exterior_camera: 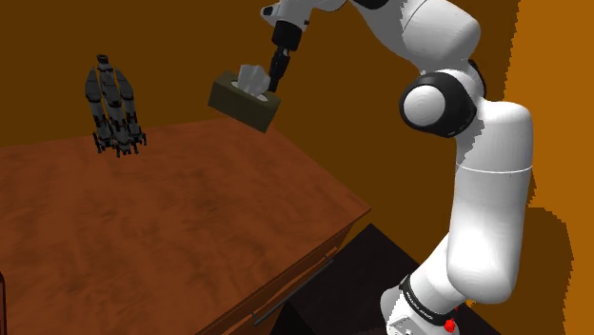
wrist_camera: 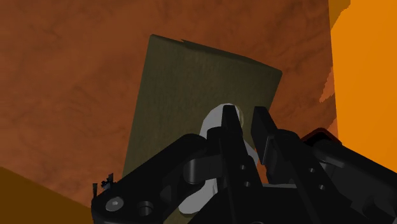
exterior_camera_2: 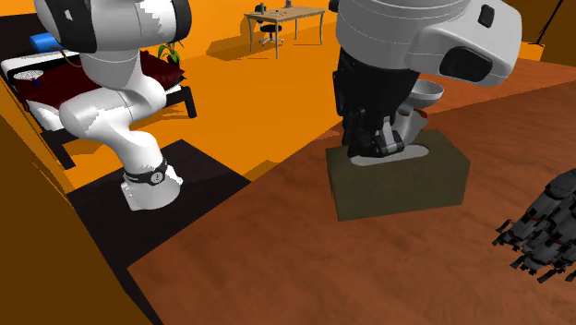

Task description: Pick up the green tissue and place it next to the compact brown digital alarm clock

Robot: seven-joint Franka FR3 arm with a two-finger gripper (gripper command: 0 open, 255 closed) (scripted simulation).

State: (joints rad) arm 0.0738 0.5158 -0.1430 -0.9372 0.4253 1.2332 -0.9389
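Observation:
An olive-green tissue box (exterior_camera: 240, 99) with a white tissue poking out of its top hangs tilted above the far edge of the brown wooden table (exterior_camera: 171, 228). My gripper (exterior_camera: 277, 80) comes down on the box from above and is shut on it at the tissue opening. In the wrist view the fingers (wrist_camera: 230, 130) clasp the box's side wall with the white tissue (wrist_camera: 213, 124) beside them. The second exterior view shows the box (exterior_camera_2: 406, 185) under the gripper (exterior_camera_2: 380, 146). A dark grey, jagged object (exterior_camera: 114, 109) stands on the table at the shoulder view's far left, well away from the box.
The table has a drawer front with a long handle (exterior_camera: 297, 291) on the side facing the dark stand (exterior_camera: 381, 266). The dark jagged object (exterior_camera_2: 545, 231) sits close to the box in the second exterior view. A bed (exterior_camera_2: 55, 78) and a desk (exterior_camera_2: 286, 14) stand far off on the orange floor.

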